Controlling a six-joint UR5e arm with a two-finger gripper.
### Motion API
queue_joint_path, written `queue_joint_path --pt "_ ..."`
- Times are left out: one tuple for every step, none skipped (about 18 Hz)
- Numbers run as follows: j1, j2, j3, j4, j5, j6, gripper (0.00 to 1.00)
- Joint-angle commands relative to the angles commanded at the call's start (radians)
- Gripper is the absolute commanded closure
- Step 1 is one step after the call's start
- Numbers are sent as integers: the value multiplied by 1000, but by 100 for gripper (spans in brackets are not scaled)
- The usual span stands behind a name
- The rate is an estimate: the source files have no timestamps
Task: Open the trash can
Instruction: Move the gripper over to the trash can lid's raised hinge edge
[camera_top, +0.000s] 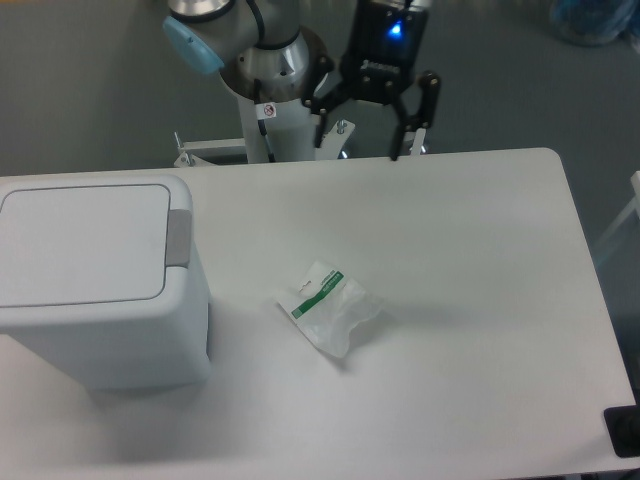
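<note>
Gripper (360, 133), fingers spread & empty at top centre, sits well apart from trash can (100, 290) at left w/ lid shut; risk: missing grey button strip (178, 238), pushing bin instead.
</note>
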Motion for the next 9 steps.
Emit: queue_joint_path --pt "-15 -5 -2 12 -14 -2 0" --pt "-32 -11 -3 32 -28 -2 0" --pt "-54 -26 -3 57 -37 -3 0" --pt "-78 -43 -3 81 -40 -15 0" --pt "-107 -63 -3 104 -40 -31 0" --pt "-129 -80 -3 130 -39 -49 0" --pt "-138 -92 -3 156 -39 -70 0" --pt "-149 -103 -3 175 -39 -87 0" --pt "-161 -112 -3 187 -37 -94 0"
